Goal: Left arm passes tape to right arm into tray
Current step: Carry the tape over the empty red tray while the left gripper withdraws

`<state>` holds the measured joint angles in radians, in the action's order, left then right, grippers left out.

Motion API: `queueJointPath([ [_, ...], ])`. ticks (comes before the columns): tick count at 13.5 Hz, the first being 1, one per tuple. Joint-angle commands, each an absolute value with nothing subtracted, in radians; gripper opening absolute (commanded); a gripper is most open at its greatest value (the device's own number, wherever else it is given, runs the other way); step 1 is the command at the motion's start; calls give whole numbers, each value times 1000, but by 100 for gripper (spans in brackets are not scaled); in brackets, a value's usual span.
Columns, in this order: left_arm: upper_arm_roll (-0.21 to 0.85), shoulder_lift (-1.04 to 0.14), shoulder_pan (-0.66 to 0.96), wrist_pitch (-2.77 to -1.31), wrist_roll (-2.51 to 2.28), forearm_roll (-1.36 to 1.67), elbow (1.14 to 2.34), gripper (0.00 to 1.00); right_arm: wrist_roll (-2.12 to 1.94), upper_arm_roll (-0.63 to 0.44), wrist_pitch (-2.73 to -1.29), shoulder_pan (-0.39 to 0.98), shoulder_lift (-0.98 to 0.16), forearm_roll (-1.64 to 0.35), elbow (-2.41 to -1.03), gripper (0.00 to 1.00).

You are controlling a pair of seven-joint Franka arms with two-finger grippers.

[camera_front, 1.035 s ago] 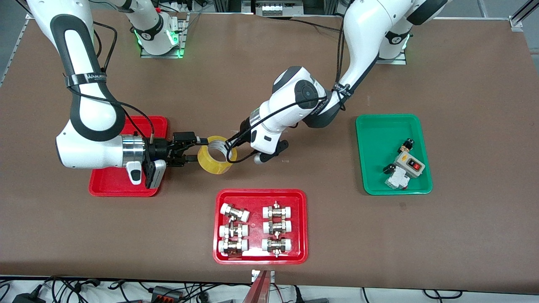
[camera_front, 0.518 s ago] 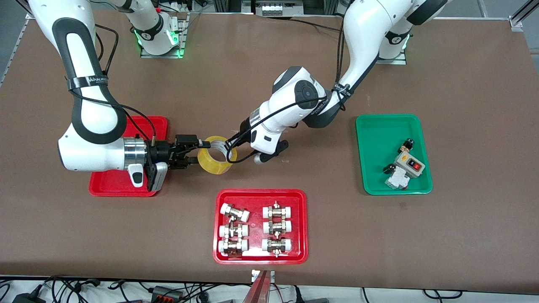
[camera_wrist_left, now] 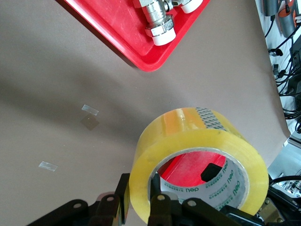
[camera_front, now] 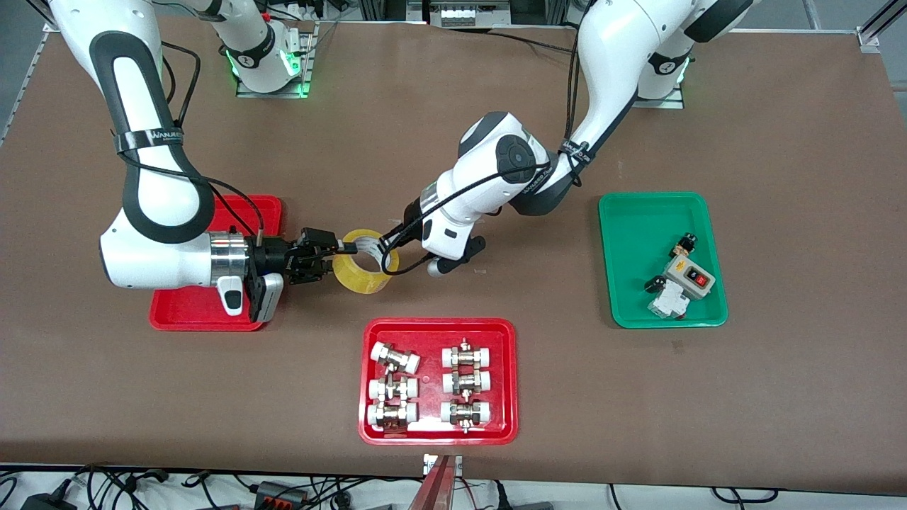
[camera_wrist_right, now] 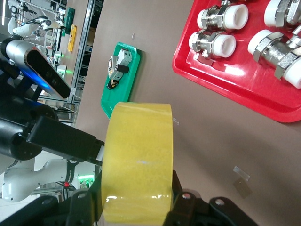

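Note:
The yellowish tape roll [camera_front: 363, 271] hangs on edge in the air above the table, between the plain red tray [camera_front: 186, 314] and the left arm's hand. My left gripper [camera_front: 388, 248] is shut on the roll's wall, one finger inside the core and one outside, as the left wrist view shows at the tape [camera_wrist_left: 197, 136] and gripper [camera_wrist_left: 140, 195]. My right gripper [camera_front: 343, 253] reaches out from over the plain red tray. Its fingers press the roll's two flat sides, seen in the right wrist view at the tape [camera_wrist_right: 138, 155] and gripper [camera_wrist_right: 136, 200].
A red tray with white-capped metal fittings [camera_front: 438, 327] lies nearer to the front camera than the tape. A green tray [camera_front: 627, 219] with a grey switch box [camera_front: 687, 276] lies toward the left arm's end. Small scraps of tape [camera_wrist_left: 89, 109] lie on the brown tabletop.
My right gripper has moved toward the tape and its fingers have closed onto the roll's flat sides. The left arm and the tape have stayed still.

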<state>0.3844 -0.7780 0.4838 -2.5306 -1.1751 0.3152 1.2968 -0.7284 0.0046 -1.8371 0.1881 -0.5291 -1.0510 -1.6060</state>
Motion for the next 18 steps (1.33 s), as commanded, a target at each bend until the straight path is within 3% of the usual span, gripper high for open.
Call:
queueJointPath([
  [1, 376, -787, 486, -2528, -1190, 322, 1261, 42, -767, 3, -1828, 190, -540, -1066, -1586, 22],
  [6, 376, -775, 430, -2522, -1131, 311, 1262, 100, -769, 3, -1829, 190, -543, -1066, -1586, 22],
  [11, 374, -709, 342, -2337, -915, 310, 1261, 100, -782, -5, -1838, 180, -557, -1057, -1588, 21],
  [15, 370, -583, 206, -1989, -841, 302, 1264, 100, -773, -25, -1838, 95, -591, -1046, -1591, 21],
  [18, 388, -476, 94, -1673, -662, 86, 1258, 100, -770, -26, -1832, -3, -591, -961, -1595, 21],
])
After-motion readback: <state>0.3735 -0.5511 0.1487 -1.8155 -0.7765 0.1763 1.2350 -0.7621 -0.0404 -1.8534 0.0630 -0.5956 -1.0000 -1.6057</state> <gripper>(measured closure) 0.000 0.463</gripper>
